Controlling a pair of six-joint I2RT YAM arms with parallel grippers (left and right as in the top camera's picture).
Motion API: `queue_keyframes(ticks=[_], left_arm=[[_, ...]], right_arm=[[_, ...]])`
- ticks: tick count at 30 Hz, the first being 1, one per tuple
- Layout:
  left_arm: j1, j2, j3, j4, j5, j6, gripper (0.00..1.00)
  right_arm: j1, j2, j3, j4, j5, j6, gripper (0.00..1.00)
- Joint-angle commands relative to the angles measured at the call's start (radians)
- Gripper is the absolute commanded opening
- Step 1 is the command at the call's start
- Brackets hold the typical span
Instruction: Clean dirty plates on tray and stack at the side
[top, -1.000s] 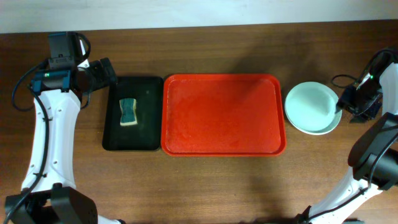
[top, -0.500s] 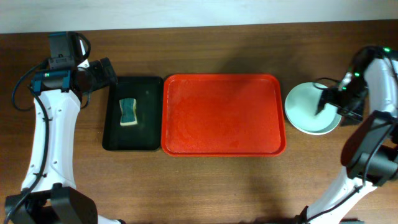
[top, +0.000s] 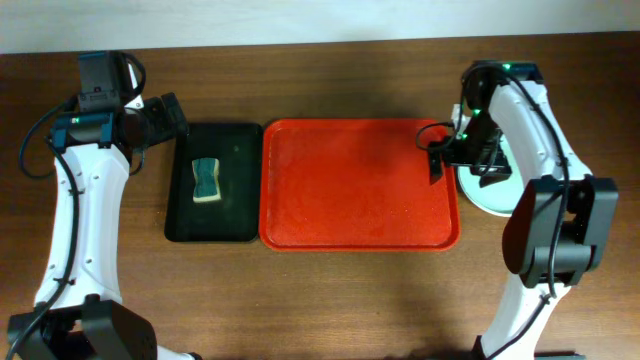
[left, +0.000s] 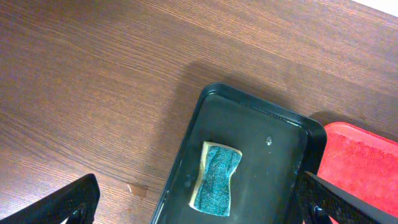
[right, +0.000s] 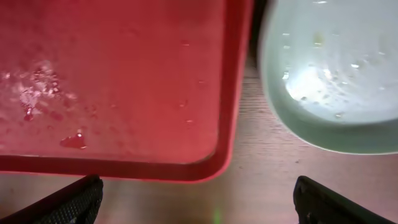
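Note:
The red tray (top: 350, 185) lies mid-table with nothing on it but wet patches (right: 37, 93). A pale green plate (top: 488, 198) rests on the wood just right of the tray. It is partly hidden by my right arm, and droplets and a few yellowish specks show on it in the right wrist view (right: 336, 81). My right gripper (top: 460, 165) hovers open over the gap between tray rim and plate, holding nothing (right: 199, 211). My left gripper (top: 175, 115) is open beside the black tray, also holding nothing (left: 199, 208).
A black tray (top: 235, 200) left of the red tray holds a green-and-yellow sponge (top: 206, 180) (left: 216, 179). Bare wooden tabletop surrounds both trays. A pale wall runs along the far edge.
My right arm swung left, from the plate's right side to above the tray's right rim, and its jaws spread wider. The left arm, the sponge and both trays stayed put.

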Motion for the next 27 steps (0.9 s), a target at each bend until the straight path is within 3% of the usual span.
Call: queue_keyframes(ticks=[1,19,27], left_arm=[[0.000,0.005,-0.002,-0.001,0.003,-0.017,0.99],[0.000,0.005,-0.002,-0.001,0.003,-0.017,1.00],[0.000,0.005,-0.002,-0.001,0.003,-0.017,1.00]], right_arm=[[0.026,-0.013,-0.006,-0.003,-0.002,-0.011,0.99],[0.024,-0.023,-0.006,0.025,-0.002,-0.011,0.99],[0.018,-0.218,-0.006,0.042,-0.001,-0.011,0.99]])
